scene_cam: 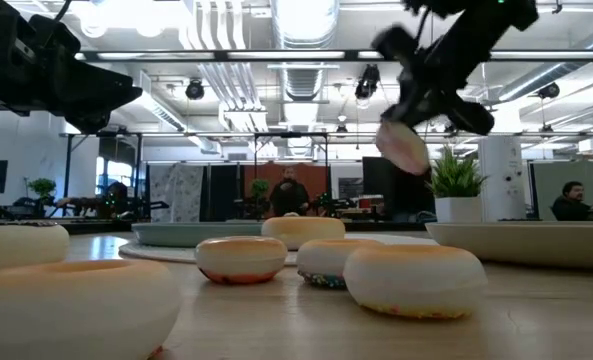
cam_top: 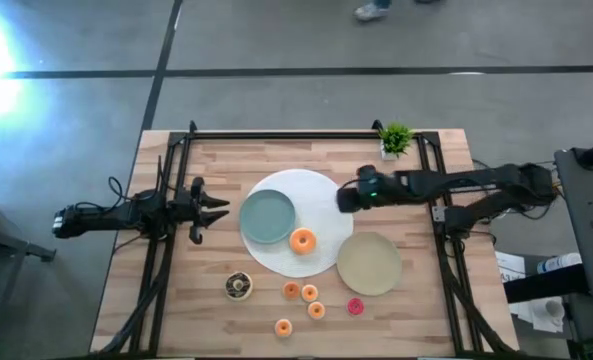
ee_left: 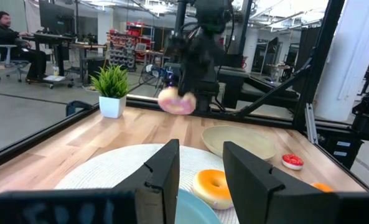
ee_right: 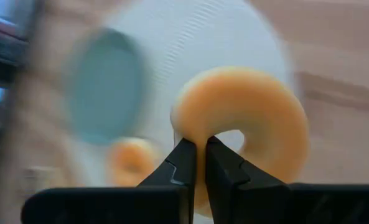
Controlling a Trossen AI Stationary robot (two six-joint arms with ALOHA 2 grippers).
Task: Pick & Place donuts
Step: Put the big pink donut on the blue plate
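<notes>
Right wrist view gives you the grip: the right gripper (ee_right: 198, 152) is clamped on the rim of a donut (ee_right: 246, 124), pale underside facing the camera. It hangs clear above the white mat (cam_top: 321, 195) — the orange donut (cam_top: 302, 240) lies lower on that mat beside the teal plate (cam_top: 267, 216). Your left gripper (cam_top: 219, 209) waits at the table's left, fingers apart, holding nothing.

An open lab or workshop: exposed ceiling ducts (scene_cam: 306, 40), equipment racks (ee_left: 125, 46), people at desks.
</notes>
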